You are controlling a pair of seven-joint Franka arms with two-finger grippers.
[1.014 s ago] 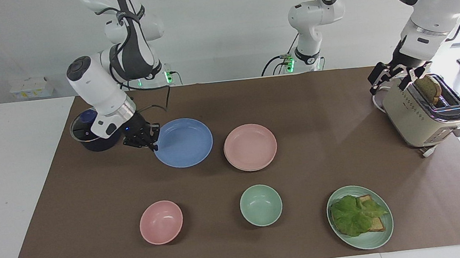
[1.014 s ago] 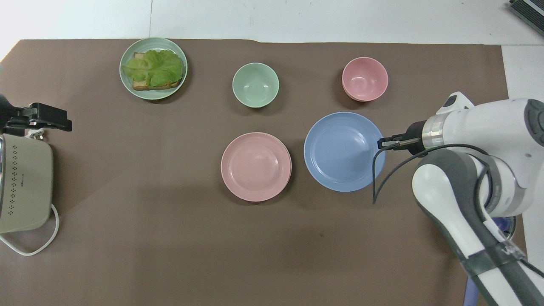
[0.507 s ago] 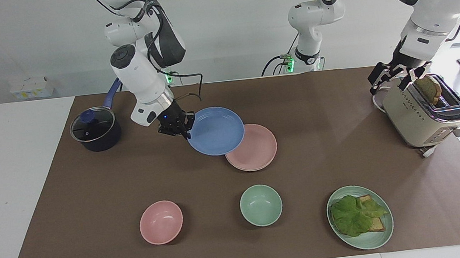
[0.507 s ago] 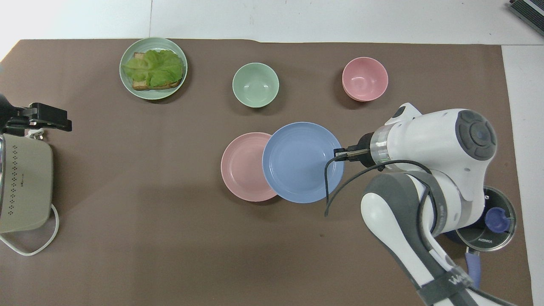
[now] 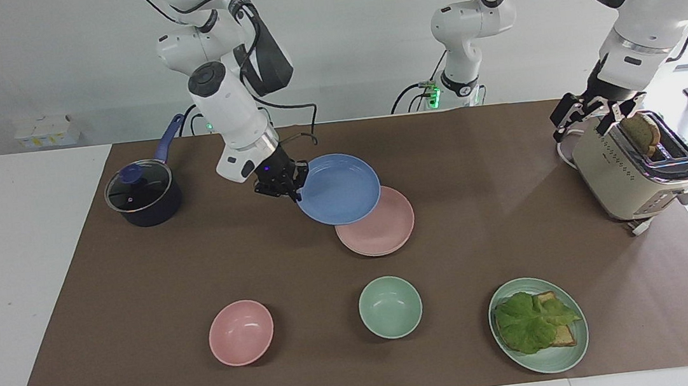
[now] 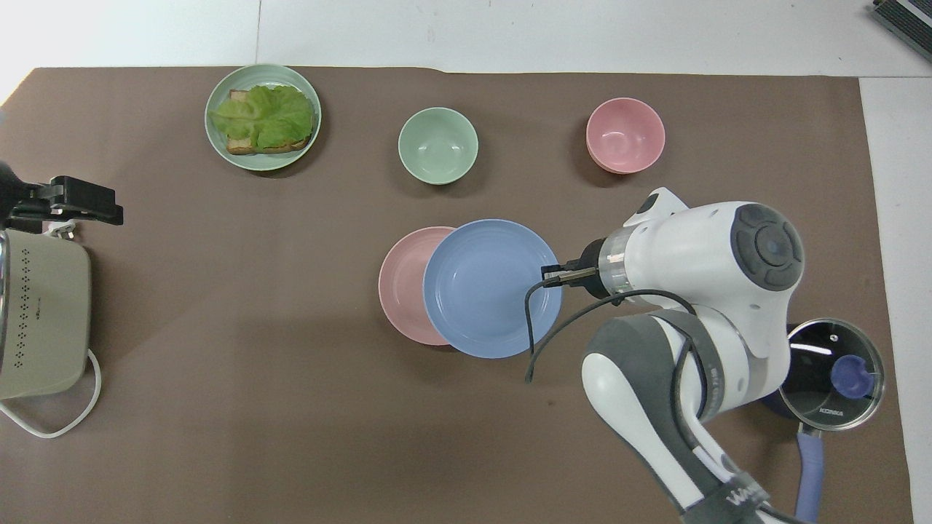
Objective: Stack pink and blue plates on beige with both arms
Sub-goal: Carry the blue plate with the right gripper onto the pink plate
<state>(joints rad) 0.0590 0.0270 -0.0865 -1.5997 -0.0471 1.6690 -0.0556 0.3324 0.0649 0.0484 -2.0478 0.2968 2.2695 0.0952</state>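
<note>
My right gripper [image 5: 292, 189] [image 6: 555, 275] is shut on the rim of the blue plate [image 5: 338, 188] [image 6: 488, 287]. It holds the plate tilted in the air, over the part of the pink plate [image 5: 386, 230] [image 6: 404, 284] toward the right arm's end. The pink plate lies flat at the table's middle, and a thin second rim shows under its edge. The beige plate is otherwise hidden. My left gripper [image 5: 595, 115] [image 6: 80, 207] waits open above the toaster, holding nothing.
A beige toaster [image 5: 636, 175] with a toast slice [image 5: 641, 133] stands at the left arm's end. A lidded dark pot [image 5: 141, 195] sits at the right arm's end. Farther from the robots are a pink bowl [image 5: 241, 332], a green bowl [image 5: 390, 307] and a green plate [image 5: 569, 355] with lettuce and bread.
The right gripper has carried the blue plate sideways until it overlaps the pink plate. The left arm has not moved.
</note>
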